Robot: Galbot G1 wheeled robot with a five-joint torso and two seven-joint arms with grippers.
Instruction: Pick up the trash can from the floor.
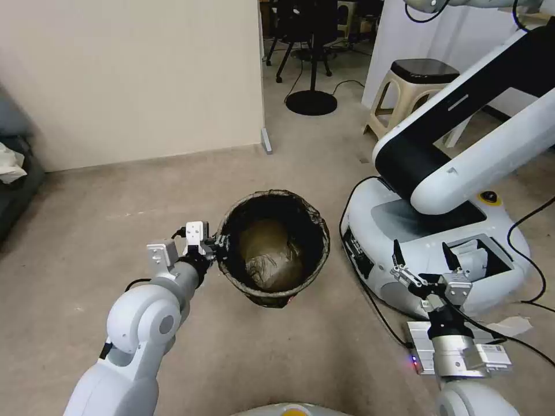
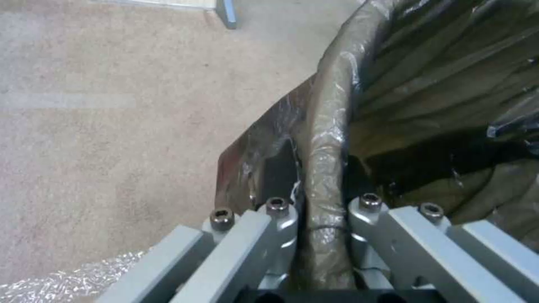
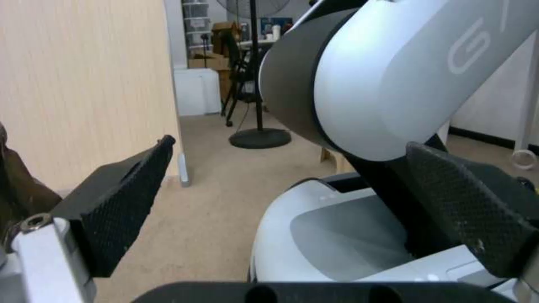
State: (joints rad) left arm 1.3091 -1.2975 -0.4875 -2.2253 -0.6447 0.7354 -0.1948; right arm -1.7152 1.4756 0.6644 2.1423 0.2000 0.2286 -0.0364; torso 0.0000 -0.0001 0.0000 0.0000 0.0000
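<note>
Gripping the bin rim, your left tool has closed across the bagged edge. Whether you've lifted it off the floor can't be determined; your right tool waits open, empty.

The trash can white wall was hidden under its dark bag. In the left wrist view, the left pincer fingertips were concealed behind the bag-wrapped rim. The trash can base contact with the floor could not be determined.
</note>
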